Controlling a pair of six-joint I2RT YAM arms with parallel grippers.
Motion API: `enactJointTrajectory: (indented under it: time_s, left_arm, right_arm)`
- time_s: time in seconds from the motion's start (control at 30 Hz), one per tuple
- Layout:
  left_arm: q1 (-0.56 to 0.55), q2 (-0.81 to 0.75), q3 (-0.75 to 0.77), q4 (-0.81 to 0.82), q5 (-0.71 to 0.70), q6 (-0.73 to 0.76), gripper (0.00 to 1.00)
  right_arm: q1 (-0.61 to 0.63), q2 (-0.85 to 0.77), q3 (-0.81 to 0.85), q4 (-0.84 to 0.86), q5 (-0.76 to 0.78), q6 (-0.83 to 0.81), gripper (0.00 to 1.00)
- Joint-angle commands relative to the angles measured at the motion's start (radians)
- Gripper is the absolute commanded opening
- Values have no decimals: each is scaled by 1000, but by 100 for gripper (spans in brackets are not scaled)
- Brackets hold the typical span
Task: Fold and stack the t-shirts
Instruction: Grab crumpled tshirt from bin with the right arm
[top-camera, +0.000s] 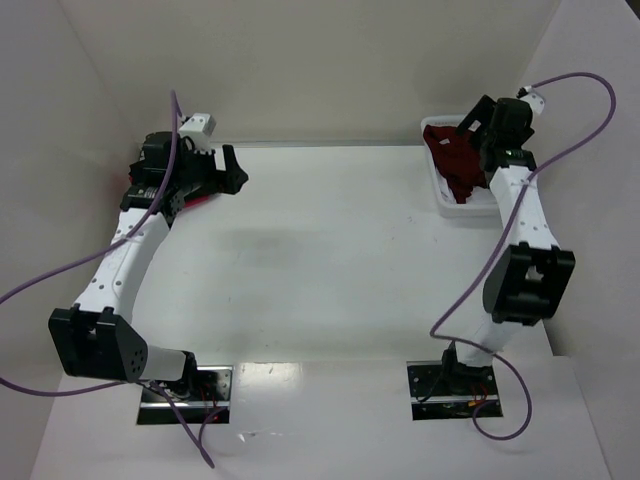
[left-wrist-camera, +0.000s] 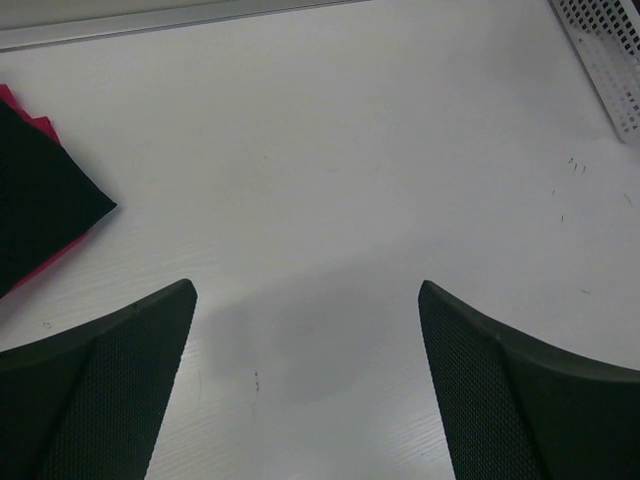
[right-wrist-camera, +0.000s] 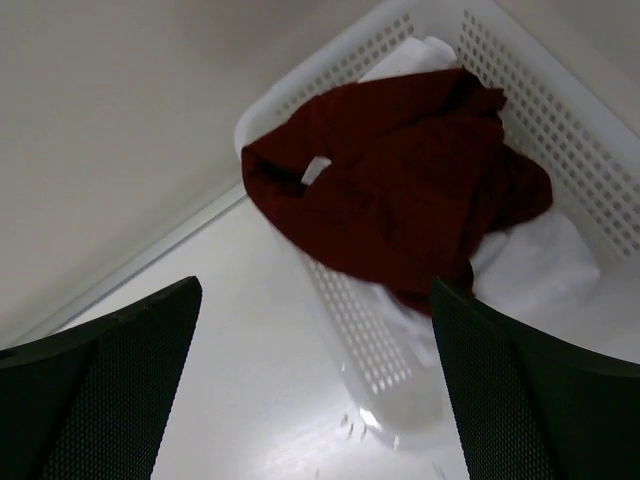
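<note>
The dark maroon t-shirt (right-wrist-camera: 400, 190) lies crumpled in a white perforated basket (right-wrist-camera: 560, 110) at the far right corner of the worktop (top-camera: 330, 260). It is heaped over a white cloth (right-wrist-camera: 540, 260) and stays inside the basket's near rim. At the far left of the worktop a folded black t-shirt (left-wrist-camera: 35, 190) sits on a bright pink one (left-wrist-camera: 35, 120), whose edges show around it. The right jaws hang spread wide above the basket, grasping nothing. The left jaws are likewise released, over bare worktop just beside the folded pair.
</note>
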Motion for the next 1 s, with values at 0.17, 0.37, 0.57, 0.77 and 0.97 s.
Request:
enactJointTrajectory:
  time_s: [0.17, 0.37, 0.57, 0.77, 0.97]
  left_arm:
    - [-4, 10, 54, 27, -8, 30, 99]
    - [-4, 41, 45, 39, -8, 30, 99]
    - [-4, 42, 22, 48, -17, 21, 99]
    - [-4, 42, 11, 48, -35, 21, 99]
    - [-4, 52, 23, 48, 47, 12, 99]
  right_arm:
    - [-18, 231, 76, -21, 91, 17, 100]
    - [-18, 283, 58, 2, 133, -12, 100]
    - [-27, 359, 68, 2, 131, -22, 96]
    - [-27, 390, 97, -10, 121, -13, 67]
    - [-27, 305, 78, -8, 117, -4, 14]
